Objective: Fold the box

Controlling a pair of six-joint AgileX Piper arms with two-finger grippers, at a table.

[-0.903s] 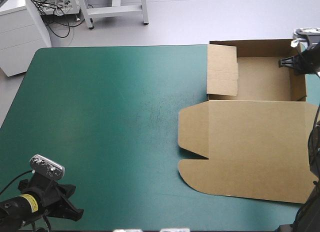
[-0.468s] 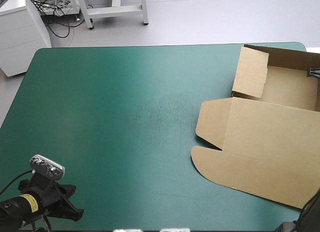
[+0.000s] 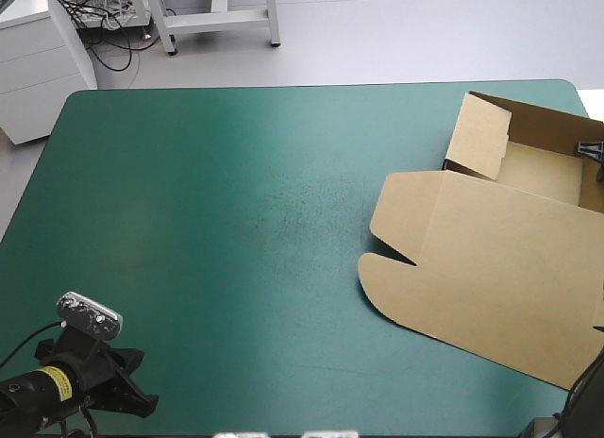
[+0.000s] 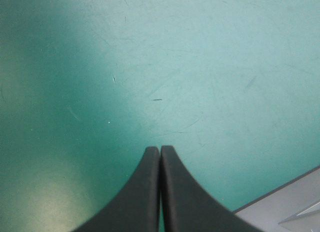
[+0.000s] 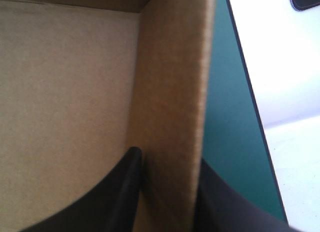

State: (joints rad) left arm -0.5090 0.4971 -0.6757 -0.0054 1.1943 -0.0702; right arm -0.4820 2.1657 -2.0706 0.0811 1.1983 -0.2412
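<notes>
The brown box [image 3: 500,268] lies at the table's right side as an open tray [image 3: 543,169] with its lid flat toward the near edge, and it sits slightly askew. One side flap [image 3: 479,136] stands up at the tray's left. My right gripper [image 3: 595,151] is at the tray's right wall. In the right wrist view that wall [image 5: 172,92] stands between the partly open black fingers of the right gripper [image 5: 167,159]. My left gripper [image 3: 132,393] rests at the near left corner, far from the box. In its own view the left gripper [image 4: 159,150] is shut over bare teal-green cover.
The table's right edge [image 5: 240,92] runs close beside the box's right wall, with pale floor beyond it. The table's near edge [image 4: 280,194] shows just beside the left gripper. A white cabinet [image 3: 38,60] stands past the far left corner.
The box has slid to the right and turned a little clockwise, its right part now past the picture's edge. The right gripper moved right with the wall. The left arm stayed still.
</notes>
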